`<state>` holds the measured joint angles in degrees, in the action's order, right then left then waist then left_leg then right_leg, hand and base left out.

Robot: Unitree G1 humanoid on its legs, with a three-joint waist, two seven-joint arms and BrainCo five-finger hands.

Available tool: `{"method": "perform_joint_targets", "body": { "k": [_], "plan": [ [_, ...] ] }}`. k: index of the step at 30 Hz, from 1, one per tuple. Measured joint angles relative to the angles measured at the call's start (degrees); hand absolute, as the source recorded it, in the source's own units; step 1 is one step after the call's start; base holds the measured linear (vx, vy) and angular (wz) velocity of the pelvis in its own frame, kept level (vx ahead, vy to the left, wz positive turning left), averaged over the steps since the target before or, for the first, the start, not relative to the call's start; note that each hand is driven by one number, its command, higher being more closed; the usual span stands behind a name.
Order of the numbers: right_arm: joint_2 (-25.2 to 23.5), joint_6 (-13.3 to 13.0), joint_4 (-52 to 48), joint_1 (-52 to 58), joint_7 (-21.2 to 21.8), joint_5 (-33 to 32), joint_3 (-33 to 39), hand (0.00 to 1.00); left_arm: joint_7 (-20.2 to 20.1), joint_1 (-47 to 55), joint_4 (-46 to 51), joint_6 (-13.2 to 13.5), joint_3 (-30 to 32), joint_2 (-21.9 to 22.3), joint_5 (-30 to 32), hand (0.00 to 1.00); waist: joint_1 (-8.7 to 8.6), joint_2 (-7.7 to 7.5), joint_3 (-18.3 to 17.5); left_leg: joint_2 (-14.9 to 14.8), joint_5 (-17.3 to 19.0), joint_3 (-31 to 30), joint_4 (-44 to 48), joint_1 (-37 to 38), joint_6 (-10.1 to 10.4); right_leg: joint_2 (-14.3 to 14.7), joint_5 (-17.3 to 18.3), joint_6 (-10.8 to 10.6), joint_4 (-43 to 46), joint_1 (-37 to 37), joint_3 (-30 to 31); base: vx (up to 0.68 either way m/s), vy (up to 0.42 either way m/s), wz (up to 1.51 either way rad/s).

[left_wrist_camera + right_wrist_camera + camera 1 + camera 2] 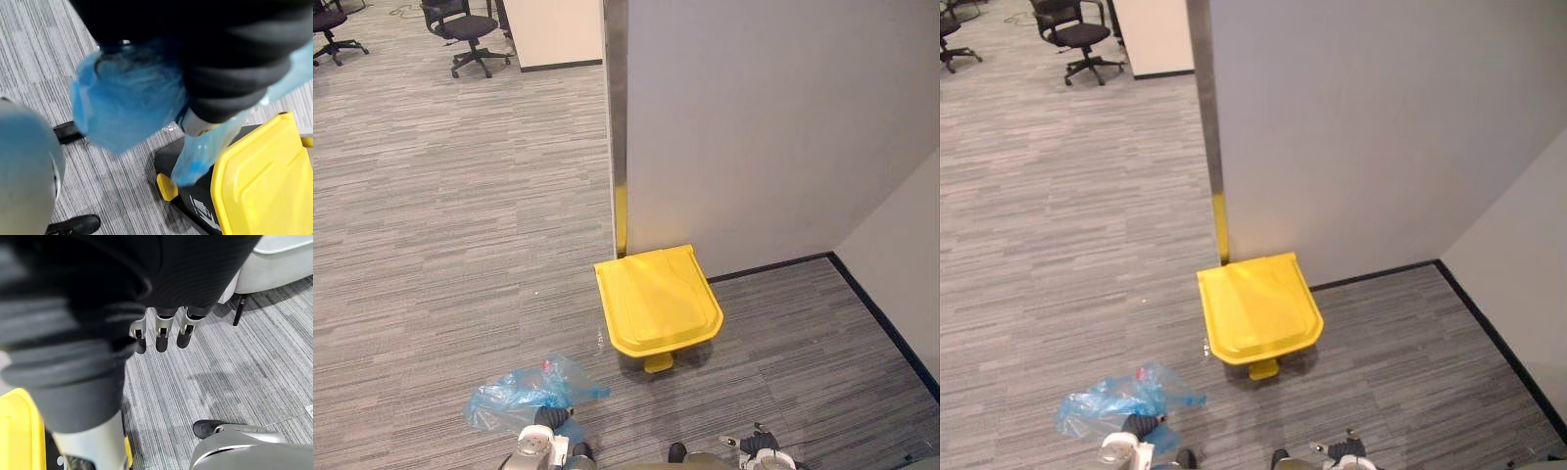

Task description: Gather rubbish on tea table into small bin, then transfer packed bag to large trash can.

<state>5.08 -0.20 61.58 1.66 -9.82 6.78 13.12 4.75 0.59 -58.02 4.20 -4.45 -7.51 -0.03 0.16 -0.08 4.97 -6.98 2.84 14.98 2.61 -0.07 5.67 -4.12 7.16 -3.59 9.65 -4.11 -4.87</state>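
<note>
Grey striped carpet (460, 215) covers the whole floor, and a tall pale partition wall (764, 127) rises from it, with a metal strip down its near corner and a black skirting along its base. The large trash can (658, 299) stands on the carpet against that wall, right at the corner strip. Its yellow lid is shut flat, and the left wrist view shows the black body under the lid. The packed bag (524, 394), crumpled translucent blue plastic, is to the left of the can and nearer the robot, apart from the can in the head views and not in it. It is bunched right against the left hand (546, 419), and the left wrist view shows the plastic pressed up to the hand's dark cover, with a strip of it trailing down in front of the can's near corner. This hand is closed on the plastic. Two black office chairs (468, 34) stand well away at the far left. The right hand (161, 333) hangs low on the right with its fingers straight and relaxed, holding nothing, above bare carpet. A yellow pedal (658, 363) sticks out at the can's foot. Something small and red (548, 365) shows through the top of the bag.
</note>
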Motion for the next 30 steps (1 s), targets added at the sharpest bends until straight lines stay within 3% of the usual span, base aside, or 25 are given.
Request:
{"method": "perform_joint_targets", "body": {
  "k": [2, 5, 6, 7, 8, 9, 11, 13, 14, 15, 16, 18, 19, 20, 22, 25, 28, 30],
  "plan": [
    [-0.1, 0.0, 0.0, -0.6, 0.0, 0.0, 0.0, 0.0, 0.0, 0.0, 0.0, 0.0, 0.0, -0.2, 0.0, 1.0, 0.0, -0.4, 0.6, 0.5, 2.5, 0.4, 2.9, -0.7, -0.8, -1.0, 2.1, -1.0, 3.3, -1.2, 0.9, 0.04, 0.049, -0.12],
    [-0.2, 0.1, 0.0, -1.0, 0.0, -0.1, 0.2, 0.0, 0.0, -0.6, 0.0, 0.0, -0.4, -0.3, 0.0, 1.0, -0.25, -1.37, 1.8, 1.6, 7.5, 0.2, 9.8, -2.9, -2.0, -4.0, 5.5, -4.5, 14.9, -5.2, 1.5, 0.1, 0.091, -0.01],
    [-0.2, 0.1, -0.1, -1.6, 0.0, -0.1, 0.2, 0.0, 0.0, -0.9, 0.1, 0.0, -1.0, -0.6, 0.0, 1.0, -0.29, -1.62, 2.8, 2.0, 8.9, 0.1, 11.4, -2.5, -2.6, -5.1, 4.8, -6.0, 22.8, -8.3, 1.6, 0.09, 0.11, 0.02],
    [-0.3, 0.0, -0.4, -1.9, 0.0, -0.1, 0.3, 0.0, 0.0, -1.2, 0.2, 0.0, -0.9, -0.7, 0.0, 1.0, -0.53, -1.84, 3.9, 2.0, 10.3, -0.1, 12.8, -1.5, -3.0, -6.1, 1.8, -9.6, 31.6, -11.6, 1.4, 0.07, 0.11, 0.09],
    [-0.1, -0.2, -1.4, -1.9, -0.1, -0.2, 0.5, 0.0, 0.0, -1.0, 0.6, -0.1, -0.9, -0.5, -0.1, 1.0, -0.65, -1.37, 4.8, 1.3, 11.9, -0.5, 14.3, -0.6, -3.3, -6.1, 1.1, -8.9, 36.3, -14.4, 1.3, 0.18, 0.117, 0.08],
    [-0.4, -0.2, -2.6, -1.6, -0.2, -0.2, 0.2, 0.0, 0.1, -1.1, 0.8, -0.1, -0.9, -0.5, -0.1, 1.0, -0.61, -1.66, 5.3, -0.4, 15.1, -0.8, 17.7, 0.5, -3.4, -5.2, 4.3, -4.2, 35.7, -16.4, -1.8, 0.14, 0.043, 0.04],
    [-0.8, -0.2, -3.6, -1.4, -0.2, -0.2, 0.3, 0.0, 0.1, -1.5, 1.2, -0.1, -1.0, -0.6, -0.1, 1.0, -0.45, -1.97, 5.4, -1.3, 16.9, -0.8, 18.9, 1.3, -2.9, -4.5, 4.1, -3.3, 30.9, -18.5, -4.7, 0.17, 0.008, -0.02],
    [-1.2, -0.3, -4.7, -1.1, -0.2, -0.2, 0.6, 0.0, 0.1, -2.7, 1.3, -0.1, -1.0, -0.2, -0.1, 1.0, -0.67, -2.2, 5.9, -1.7, 19.3, -0.6, 20.6, 2.2, -2.4, -3.5, 0.2, -2.5, 19.7, -21.4, -7.2, 0.3, -0.04, 0.04],
    [-1.1, -0.1, -4.7, -0.9, -0.2, -0.1, 1.1, 0.0, 0.1, -3.1, 1.3, -0.1, -0.7, 0.7, -0.1, 1.0, -1.04, -1.3, 6.1, -2.5, 20.5, -0.8, 21.9, 3.1, -2.0, -3.4, -2.9, -2.5, 16.4, -17.3, -8.1, 0.39, -0.067, 0.03],
    [-1.9, 0.5, -4.7, -0.6, -0.4, 0.0, 1.6, 0.0, 0.0, -3.2, 1.8, 0.1, -0.5, 0.8, -0.1, 1.0, -0.33, -2.51, 5.7, -2.1, 21.0, -0.2, 22.0, 3.9, -1.0, -3.9, -6.8, -0.2, 11.6, -13.4, -8.0, 0.42, -0.072, -0.19],
    [-1.2, 1.0, -4.6, -1.5, -0.3, 0.1, 2.4, 0.0, 0.0, -4.0, 1.9, 0.1, 0.7, 1.9, -0.1, 1.0, 0.67, -0.42, 7.6, -3.5, 21.0, -0.4, 23.1, 4.6, 0.5, -3.2, -7.3, 3.4, 14.7, -13.6, -8.5, 0.43, -0.059, -0.09],
    [-1.0, 1.2, -5.7, -1.2, -0.5, 0.0, 4.7, 0.0, 0.0, -5.0, 2.9, 0.1, 1.4, 3.3, -0.1, 1.0, -0.02, -0.77, 8.6, -1.6, 19.4, -1.5, 21.8, 7.5, 1.8, -6.5, -2.2, 3.0, 26.0, -15.9, -8.7, 0.39, -0.091, 0.28],
    [-1.0, 1.1, -7.0, 0.2, -0.5, 0.1, 4.8, 0.0, 0.0, -4.8, 3.3, 0.3, 1.3, 3.9, -0.1, 1.0, -0.19, -0.89, 8.3, -1.7, 19.4, -1.8, 21.7, 9.3, 1.8, -6.0, 1.7, 1.9, 29.4, -17.8, -8.5, 0.33, -0.198, 0.31],
    [-1.7, 1.1, -7.0, 0.7, -0.1, 0.2, 3.4, 0.0, 0.0, -4.0, 3.2, 0.4, 2.1, 2.6, 0.0, 1.0, 0.41, -1.91, 6.7, -1.7, 19.5, -2.5, 22.4, 9.2, 1.8, -5.3, 4.0, 5.6, 26.5, -16.8, -9.0, 0.34, -0.236, 0.31],
    [-2.2, 1.2, -6.8, 0.6, 0.2, 1.5, 4.7, 0.0, -0.1, -4.0, 2.7, 0.1, 3.8, 2.8, 1.0, 1.0, -0.13, -0.69, 5.5, -3.8, 19.1, -4.6, 21.6, 10.3, 2.2, -4.0, 6.3, 5.3, 26.2, -14.9, -12.5, 0.37, -0.22, 0.26],
    [-1.8, 1.2, -4.3, -1.3, 0.6, 2.5, 4.6, 0.0, -0.4, -4.1, 2.5, 0.2, 4.5, 2.9, 1.3, 1.0, 0.27, 0.17, 4.8, -6.6, 15.8, -4.7, 18.0, 12.0, 2.8, -0.1, 5.9, 7.4, 23.4, -13.0, -13.5, 0.31, -0.174, -0.1],
    [-0.7, 1.1, -2.1, -1.8, 1.0, 3.6, 3.1, 0.0, -1.1, -4.1, 2.2, 0.2, 4.5, 3.0, 1.8, 1.0, -0.26, 0.2, 3.0, -6.1, 14.8, -5.3, 11.8, 14.0, 2.2, 1.1, 5.1, 8.4, 20.4, -11.4, -13.6, 0.16, -0.068, -0.05],
    [-0.5, 0.9, -1.6, -1.6, 1.1, 3.6, 1.5, 0.0, -1.4, -4.1, 2.2, 0.3, 4.1, 2.1, 1.8, 1.0, -0.53, -0.14, 2.2, -6.0, 14.8, -5.8, 11.3, 14.1, 2.2, 1.4, 4.4, 7.9, 19.6, -10.7, -13.6, 0.02, 0.016, 0.04]
  ]
}}
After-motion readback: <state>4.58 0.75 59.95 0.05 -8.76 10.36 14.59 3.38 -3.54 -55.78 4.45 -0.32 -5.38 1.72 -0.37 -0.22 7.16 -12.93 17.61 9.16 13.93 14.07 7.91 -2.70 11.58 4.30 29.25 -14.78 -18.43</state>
